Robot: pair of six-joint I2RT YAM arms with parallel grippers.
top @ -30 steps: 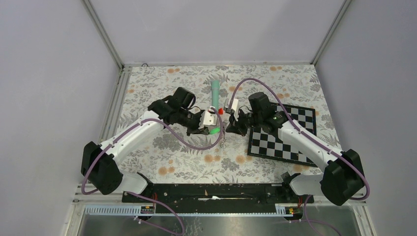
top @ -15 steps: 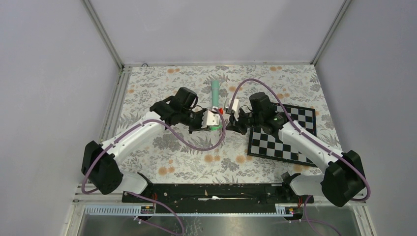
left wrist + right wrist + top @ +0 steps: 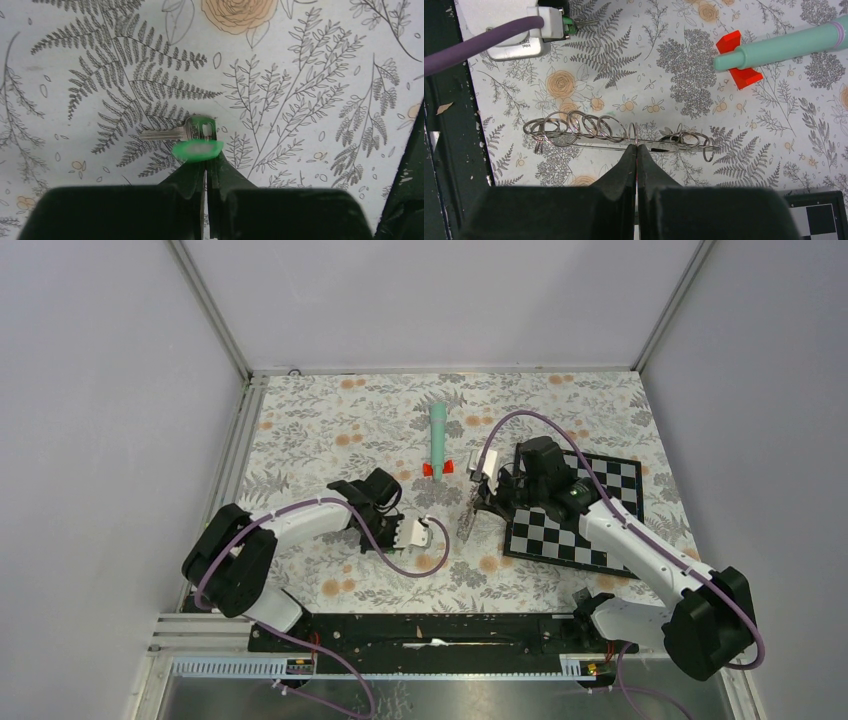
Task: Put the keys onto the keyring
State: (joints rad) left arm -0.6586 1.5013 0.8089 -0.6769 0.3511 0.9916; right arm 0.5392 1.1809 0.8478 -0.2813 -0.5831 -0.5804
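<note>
We hold one task piece in each arm. The left fingers (image 3: 200,167) are shut tight on the plastic head of the green-headed key (image 3: 186,134), the plain key's silver blade sticking out sideways beside it. The right fingers (image 3: 633,157) are pinched together on the keyring (image 3: 589,131), which here is a string of linked metal wire rings rather than one loop. They grip it near the middle, so rings trail off to both sides. We can see the second, plain key at the left fingertips, beside the green head.

What worries us is the grip on each piece. The key is caught only by the edge of its head, so in our judgement any push against a ring could swivel it or pop it free. The rings hang loose from one thin wire and may swing or twist as the arms close in. The left arm's purple cable (image 3: 432,558) loops close to the fingers and could snag.

The left wrist view alone shows how the key sits in the grip. The right wrist view alone shows the rings, and it puts the key at its upper left corner, well apart from them. Only the top view shows both arms, the chessboard (image 3: 600,502) beside the right one, and the teal stick (image 3: 438,430) lying beyond, but there the key is too small to make out.
</note>
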